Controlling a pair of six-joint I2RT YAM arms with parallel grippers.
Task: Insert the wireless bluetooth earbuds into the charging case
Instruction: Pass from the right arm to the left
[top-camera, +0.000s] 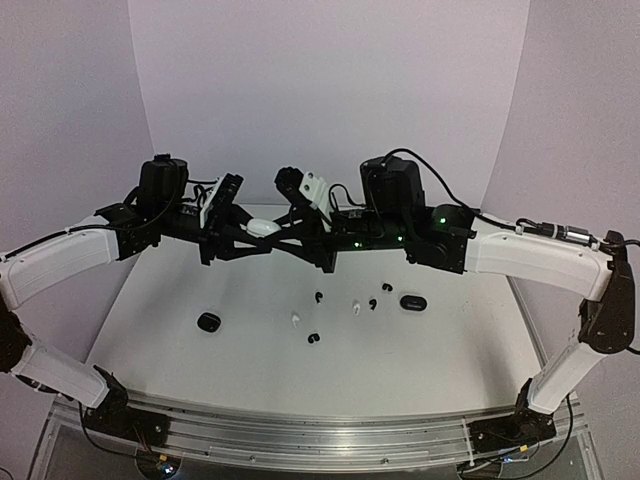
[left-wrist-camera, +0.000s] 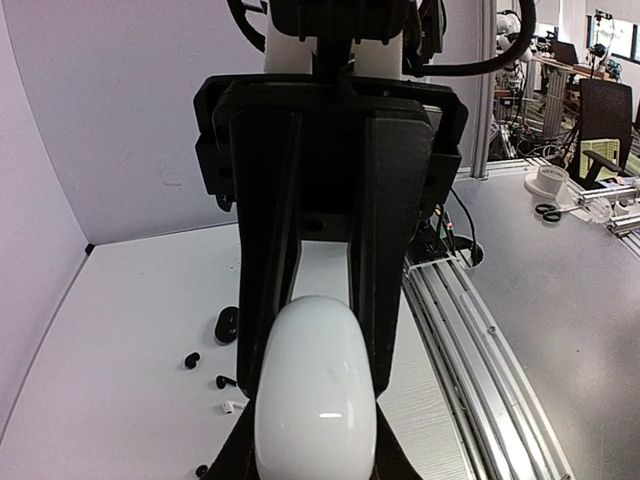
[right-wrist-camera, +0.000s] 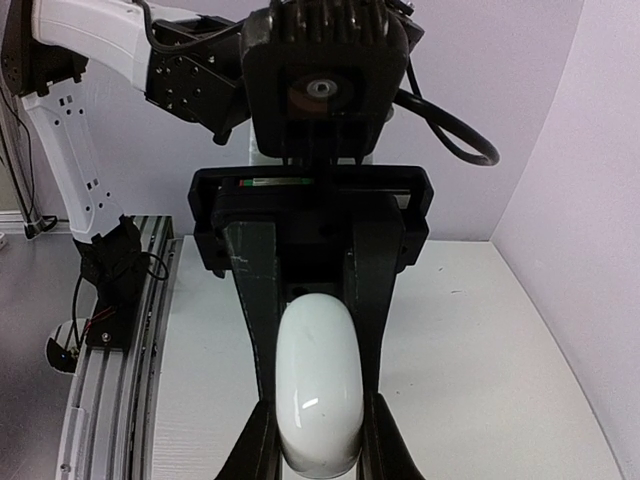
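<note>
white case (left-wrist-camera: 315, 390) sits clamped by left gripper (left-wrist-camera: 315, 450) and right gripper (right-wrist-camera: 318, 440) together (earbuds (top-camera: 314, 338) scattered on table (top-camera: 200, 360) below).

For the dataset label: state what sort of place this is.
Probably a robotics lab: an aluminium rail edges the white table, a plain backdrop curves round it, and a workbench with scissors stands beyond.

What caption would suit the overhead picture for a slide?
Left gripper and right gripper pinch one white case in mid-air above loose earbuds on the table.
</note>
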